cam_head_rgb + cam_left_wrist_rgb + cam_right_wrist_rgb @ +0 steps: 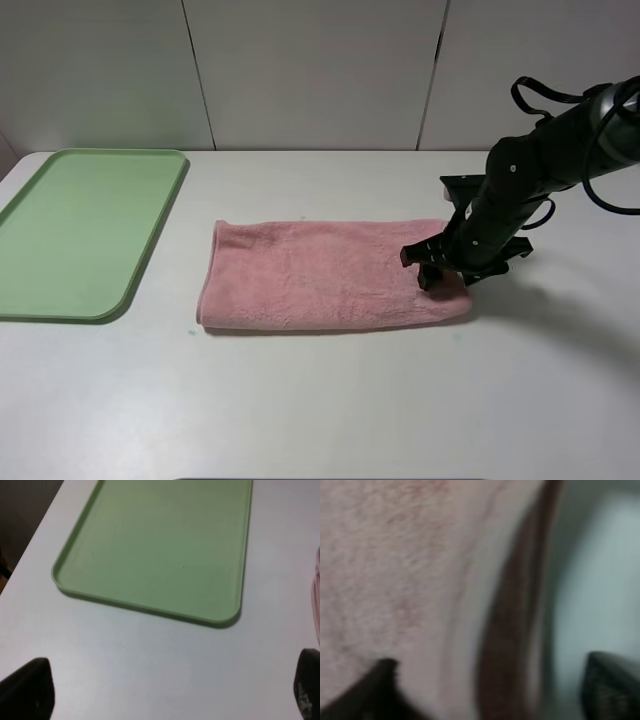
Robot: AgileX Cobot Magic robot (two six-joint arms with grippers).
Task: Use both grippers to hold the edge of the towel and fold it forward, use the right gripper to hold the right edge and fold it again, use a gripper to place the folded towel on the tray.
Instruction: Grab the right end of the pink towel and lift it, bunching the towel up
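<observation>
Scanning from the big stuff down: pale worktop [330,400], light green tray [80,230] out at the far left with nothing on it, pink towel [310,275] lying mid-worktop as a long strip, already folded once by the look of it, well apart from the tray. Down on the strip's right end, the right gripper [432,270], planted on the cloth. Over by a corner of the tray, the left gripper [165,687], jaws spread wide, gripping nothing, hanging above bare worktop. Smallest and most critical, the edge of the towel [480,605], sitting between the right jaws, one on the pile, the other out past the border. Jaws apart in that blurred wrist view; cannot tell whether any pinch has landed. Judging the second fold to be the step in hand. Plenty to go wrong from here: closing with too little cloth between the jaws and lifting away with nothing; catching only the upper layer and peeling the first fold open instead of carrying both layers over; pressing down hard while sweeping across and dragging the whole strip along the smooth worktop, bunching rather than folding. Pulling crooked, too, and leaving the ends out of line, making a lopsided bundle awkward to carry to the tray.
</observation>
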